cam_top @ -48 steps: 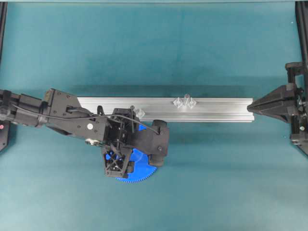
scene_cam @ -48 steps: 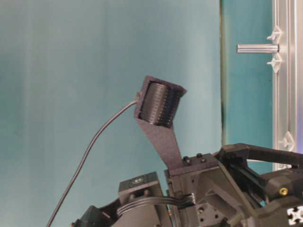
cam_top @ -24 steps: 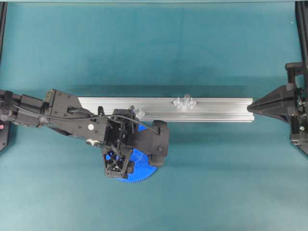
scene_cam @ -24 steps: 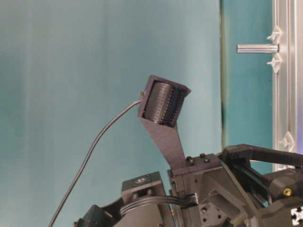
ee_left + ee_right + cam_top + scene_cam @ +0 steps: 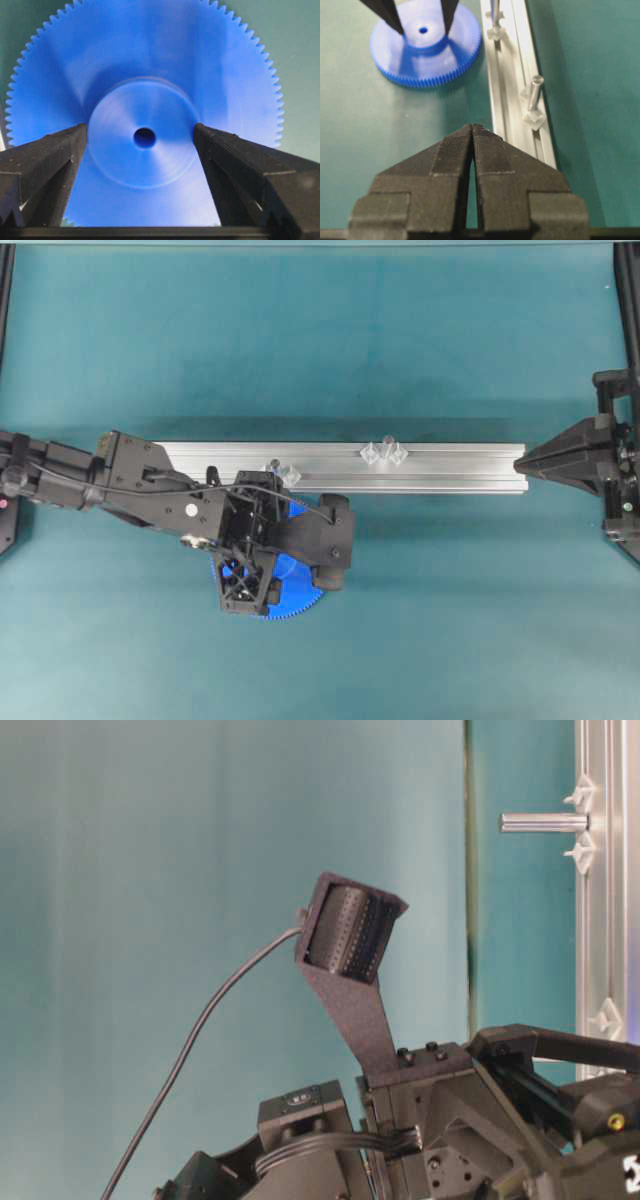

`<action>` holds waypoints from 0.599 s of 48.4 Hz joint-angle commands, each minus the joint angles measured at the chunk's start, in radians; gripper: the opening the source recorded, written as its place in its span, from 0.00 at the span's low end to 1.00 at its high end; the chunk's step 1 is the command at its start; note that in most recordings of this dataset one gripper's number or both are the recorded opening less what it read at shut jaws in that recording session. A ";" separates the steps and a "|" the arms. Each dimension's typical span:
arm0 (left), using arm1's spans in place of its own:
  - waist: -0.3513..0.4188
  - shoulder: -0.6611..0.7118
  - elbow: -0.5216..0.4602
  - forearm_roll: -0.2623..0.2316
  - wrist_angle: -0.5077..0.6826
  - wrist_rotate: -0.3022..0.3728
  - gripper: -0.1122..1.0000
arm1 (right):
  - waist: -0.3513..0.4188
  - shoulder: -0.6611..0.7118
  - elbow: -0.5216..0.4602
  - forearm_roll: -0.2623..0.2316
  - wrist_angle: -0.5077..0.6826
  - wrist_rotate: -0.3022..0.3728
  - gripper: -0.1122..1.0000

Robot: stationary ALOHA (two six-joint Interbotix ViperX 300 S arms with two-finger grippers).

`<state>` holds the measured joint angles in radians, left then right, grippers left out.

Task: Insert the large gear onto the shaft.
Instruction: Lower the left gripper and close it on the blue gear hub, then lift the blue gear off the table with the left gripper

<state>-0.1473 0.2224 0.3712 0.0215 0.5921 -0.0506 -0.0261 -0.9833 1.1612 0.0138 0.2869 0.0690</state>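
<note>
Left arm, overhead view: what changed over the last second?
The left gripper barely moved, staying over the big bright-blue plastic disc gear, with the stubby clear-based peg on the silver aluminium rail still in view. Its jaws stand open either side of the gear's raised hub; nothing gripped. Gear, the longer silvery shaft and right gripper stayed put.

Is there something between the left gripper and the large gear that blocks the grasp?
Nothing visible does. In the left wrist view, the left gripper is open, one finger on each side of the raised hub of the large gear, which lies flat on the table. Whether the fingers touch the hub is unclear.
</note>
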 commanded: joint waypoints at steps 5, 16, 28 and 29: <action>-0.023 0.000 -0.009 0.000 -0.006 -0.012 0.93 | 0.000 0.003 -0.005 0.002 -0.008 0.008 0.18; -0.023 0.003 0.003 0.000 -0.003 -0.017 0.93 | -0.002 -0.015 0.000 0.003 -0.008 0.008 0.18; -0.023 0.003 0.015 0.000 -0.003 -0.015 0.93 | -0.002 -0.028 0.002 0.003 -0.003 0.008 0.18; -0.023 0.003 0.017 0.000 -0.003 -0.015 0.93 | 0.000 -0.028 0.000 0.003 -0.002 0.008 0.18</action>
<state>-0.1580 0.2347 0.3866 0.0230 0.5890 -0.0675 -0.0261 -1.0155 1.1704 0.0153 0.2884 0.0690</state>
